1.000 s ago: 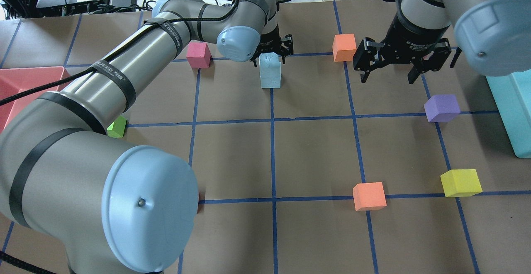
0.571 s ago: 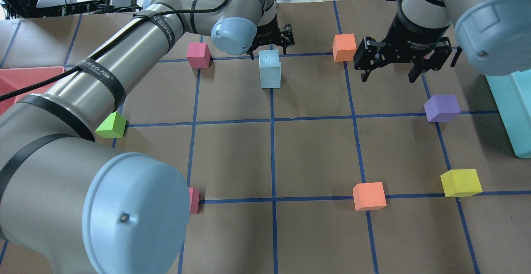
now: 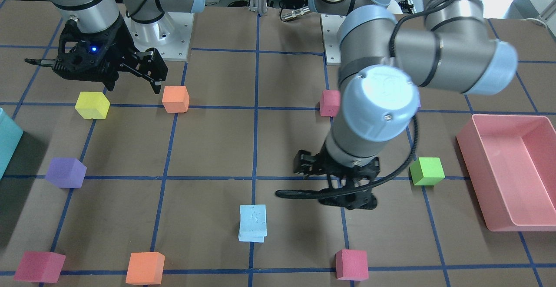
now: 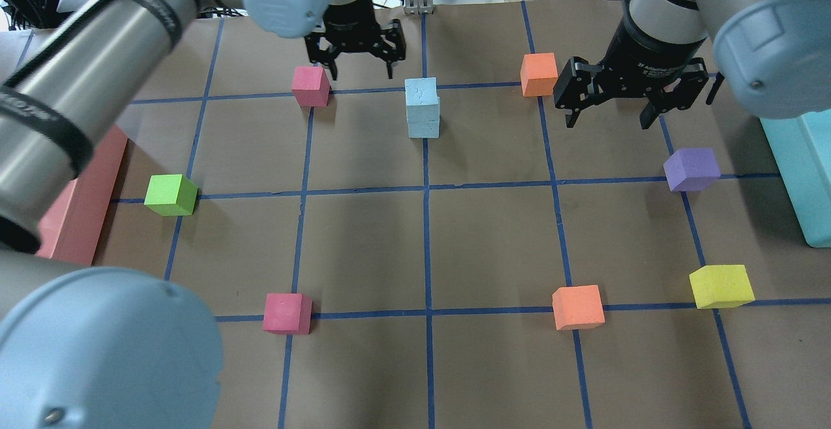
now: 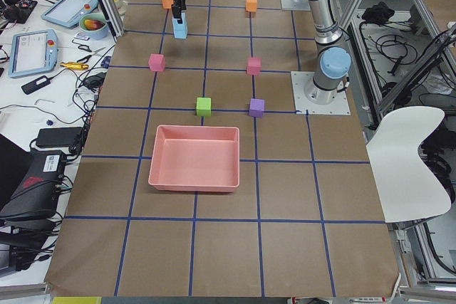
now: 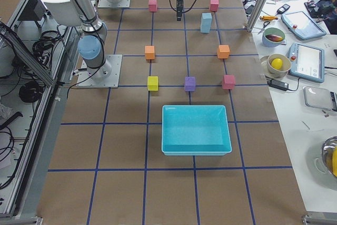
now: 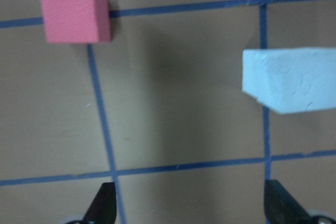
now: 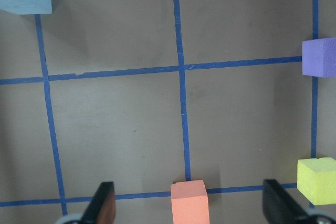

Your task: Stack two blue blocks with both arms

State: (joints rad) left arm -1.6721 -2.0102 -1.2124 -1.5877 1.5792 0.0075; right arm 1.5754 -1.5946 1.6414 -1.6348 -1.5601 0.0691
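The two pale blue blocks (image 4: 422, 108) stand stacked one on the other on a blue grid line at the table's far middle; the stack also shows in the front-facing view (image 3: 253, 222) and in the left wrist view (image 7: 291, 80). My left gripper (image 4: 361, 72) is open and empty, above the table to the left of the stack and apart from it, between the stack and a pink cube (image 4: 310, 85). My right gripper (image 4: 608, 121) is open and empty, hovering to the right of the stack, next to an orange cube (image 4: 539, 73).
A purple cube (image 4: 692, 168), a yellow cube (image 4: 720, 285), a second orange cube (image 4: 578, 307), a second pink cube (image 4: 286, 312) and a green cube (image 4: 171, 194) lie around the grid. A pink bin (image 4: 78, 208) is at the left edge, a teal bin (image 4: 802, 169) at the right.
My left gripper let go of the upper blue block, rose and moved left, away from the stack. The stack stays standing. My right gripper has not moved.
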